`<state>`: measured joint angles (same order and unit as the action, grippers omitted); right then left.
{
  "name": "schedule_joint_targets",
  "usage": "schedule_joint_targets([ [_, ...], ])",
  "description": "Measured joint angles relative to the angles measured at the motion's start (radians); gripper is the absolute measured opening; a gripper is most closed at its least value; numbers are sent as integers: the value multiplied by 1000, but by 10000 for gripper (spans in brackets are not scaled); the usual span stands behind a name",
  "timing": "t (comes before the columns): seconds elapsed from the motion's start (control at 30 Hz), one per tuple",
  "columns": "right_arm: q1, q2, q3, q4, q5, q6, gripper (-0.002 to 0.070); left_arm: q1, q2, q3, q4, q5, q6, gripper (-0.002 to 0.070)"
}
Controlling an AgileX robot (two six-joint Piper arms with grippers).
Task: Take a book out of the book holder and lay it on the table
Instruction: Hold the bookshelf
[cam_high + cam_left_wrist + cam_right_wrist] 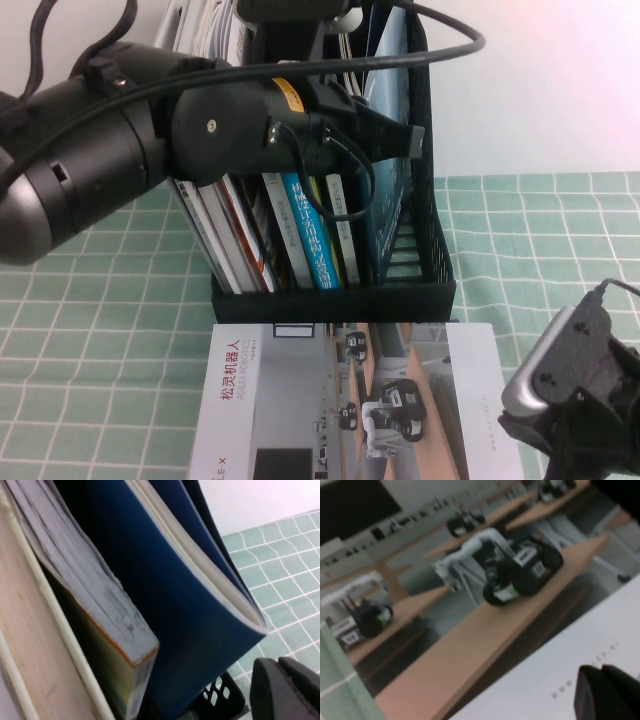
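Observation:
The black book holder (432,268) stands upright at the middle back of the table (540,230), with several books in it. The dark blue book (388,205) stands in its rightmost compartment. In the left wrist view the book (165,620) leans there, white page edges showing, above the holder's slotted wall (220,696). My left gripper (412,140) is at the top of the holder, beside the blue book's upper edge. Its fingers (267,690) are pressed together with nothing between them. My right gripper (602,672) is shut and empty, low at the front right.
A white-grey book with robot photos (350,400) lies flat in front of the holder, and the right gripper hovers over its cover (530,680). A light-blue-spined book (308,235) and a yellow-covered book (107,625) stand in the holder. A white wall is behind.

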<state>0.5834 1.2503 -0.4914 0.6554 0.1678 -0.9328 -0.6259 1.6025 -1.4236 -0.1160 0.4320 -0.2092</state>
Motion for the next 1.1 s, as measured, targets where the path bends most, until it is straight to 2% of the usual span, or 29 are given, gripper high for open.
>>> schedule_joint_targets([
  [0.17, -77, 84, 0, -23, -43, 12, -2, 0, 0, 0, 7, 9, -2, -3],
  [0.33, -95, 85, 0, -45, -302, -27, -2, 0, 0, 0, 14, 35, -2, -3],
  [0.47, -98, 85, -2, -271, -397, -30, -2, 0, 0, 0, 17, 39, -5, -2],
  [0.53, -98, 85, -2, -422, -372, 21, -2, 0, 0, 0, 19, 39, -5, -1],
  [0.7, -98, 85, -4, -762, -241, 290, -1, 0, 0, 0, 38, 39, -6, -1],
  [0.9, -145, 80, -66, -834, 117, 525, -1, 0, 0, 0, 70, 39, -7, -1],
  [1.0, -167, 66, -68, -842, 63, 604, -2, 0, 0, 0, 71, 39, -9, -1],
  [1.1, -168, 65, -58, -842, -168, 650, -2, 0, 0, 0, 67, 41, -34, -1],
])
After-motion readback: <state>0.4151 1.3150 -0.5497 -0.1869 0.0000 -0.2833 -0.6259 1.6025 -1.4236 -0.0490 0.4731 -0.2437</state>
